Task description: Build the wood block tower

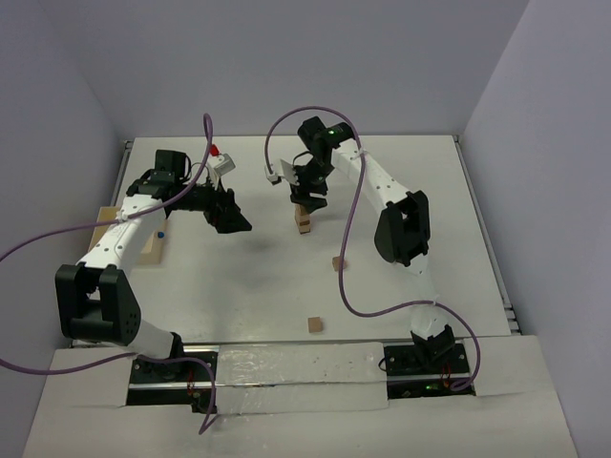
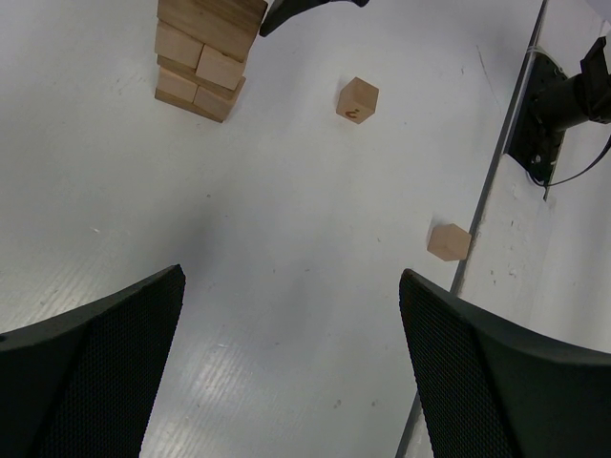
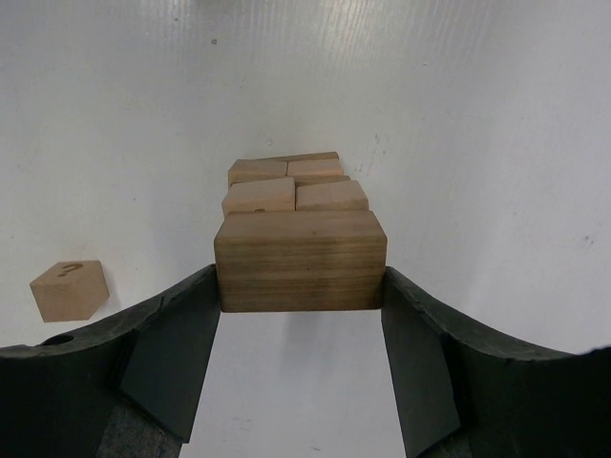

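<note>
The tower [image 1: 304, 223] stands mid-table as a short stack of tan wood blocks; it also shows in the left wrist view [image 2: 199, 67] and the right wrist view [image 3: 286, 186]. My right gripper [image 1: 307, 197] [image 3: 301, 281] has a long rectangular block [image 3: 301, 260] between its fingers, right over the tower's top. My left gripper [image 1: 235, 218] [image 2: 291, 281] is open and empty, hovering left of the tower. One loose cube [image 1: 338, 262] [image 2: 358, 99] [image 3: 69, 289] carries a mark. Another cube [image 1: 312, 325] [image 2: 449, 241] lies near the front edge.
A pale shallow tray [image 1: 153, 250] lies at the left edge under my left arm. The right arm's base [image 2: 563, 95] and a purple cable [image 1: 355, 305] are at the front right. The table's front edge [image 2: 477, 229] runs beside the near cube.
</note>
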Robot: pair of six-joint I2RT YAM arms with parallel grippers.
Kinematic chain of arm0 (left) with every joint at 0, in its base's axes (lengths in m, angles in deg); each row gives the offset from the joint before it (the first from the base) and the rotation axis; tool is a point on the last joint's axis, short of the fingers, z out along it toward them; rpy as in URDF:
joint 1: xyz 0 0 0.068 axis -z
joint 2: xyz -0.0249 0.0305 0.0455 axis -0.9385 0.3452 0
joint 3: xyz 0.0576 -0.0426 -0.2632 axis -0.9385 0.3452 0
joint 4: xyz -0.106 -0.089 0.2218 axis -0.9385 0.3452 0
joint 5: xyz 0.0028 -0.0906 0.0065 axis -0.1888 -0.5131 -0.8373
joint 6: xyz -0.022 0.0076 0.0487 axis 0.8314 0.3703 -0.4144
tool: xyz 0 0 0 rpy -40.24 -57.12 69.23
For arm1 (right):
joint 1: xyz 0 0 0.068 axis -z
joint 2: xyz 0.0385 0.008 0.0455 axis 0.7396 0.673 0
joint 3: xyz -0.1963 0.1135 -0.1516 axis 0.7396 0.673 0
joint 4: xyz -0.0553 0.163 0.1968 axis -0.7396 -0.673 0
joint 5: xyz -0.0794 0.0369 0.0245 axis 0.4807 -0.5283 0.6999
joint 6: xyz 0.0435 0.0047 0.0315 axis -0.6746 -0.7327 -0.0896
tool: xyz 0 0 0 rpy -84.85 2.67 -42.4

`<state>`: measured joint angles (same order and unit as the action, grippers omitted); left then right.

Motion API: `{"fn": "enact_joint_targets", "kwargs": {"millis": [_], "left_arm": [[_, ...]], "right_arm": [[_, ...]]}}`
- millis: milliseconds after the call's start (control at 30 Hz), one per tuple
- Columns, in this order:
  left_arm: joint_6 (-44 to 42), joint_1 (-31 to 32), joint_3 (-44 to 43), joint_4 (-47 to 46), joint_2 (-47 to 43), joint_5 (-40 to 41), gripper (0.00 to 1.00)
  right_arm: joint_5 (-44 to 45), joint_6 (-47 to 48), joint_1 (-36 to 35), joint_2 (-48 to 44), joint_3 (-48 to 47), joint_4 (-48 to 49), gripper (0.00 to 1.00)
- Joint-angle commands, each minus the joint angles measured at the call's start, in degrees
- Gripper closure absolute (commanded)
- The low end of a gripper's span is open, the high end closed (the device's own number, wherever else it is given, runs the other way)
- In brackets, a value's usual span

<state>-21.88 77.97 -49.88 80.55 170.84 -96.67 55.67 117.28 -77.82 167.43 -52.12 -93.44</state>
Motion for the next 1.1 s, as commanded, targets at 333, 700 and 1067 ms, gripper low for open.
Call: {"fn": "enact_joint_targets", "kwargs": {"millis": [333,700,1067], "left_arm": [[-1.47,-0.17,-1.56,-0.23,-0.13,-1.98,0.01],[-1.73,-0.17,-1.8,-0.05,0.07,-2.15,0.01],[-1.78,-0.17,-1.83,-0.01,0.22,-2.42,0.01]], "right_arm": [[-0.31,-0.33,-0.9,-0.19,0.81,1.4,0.19],[-0.66,-0.25,-0.9,-0.04,0.29,1.1,0.33],[-1.27,-1.0,-0.77,-1.02,-0.2,2.23,0.46]]}}
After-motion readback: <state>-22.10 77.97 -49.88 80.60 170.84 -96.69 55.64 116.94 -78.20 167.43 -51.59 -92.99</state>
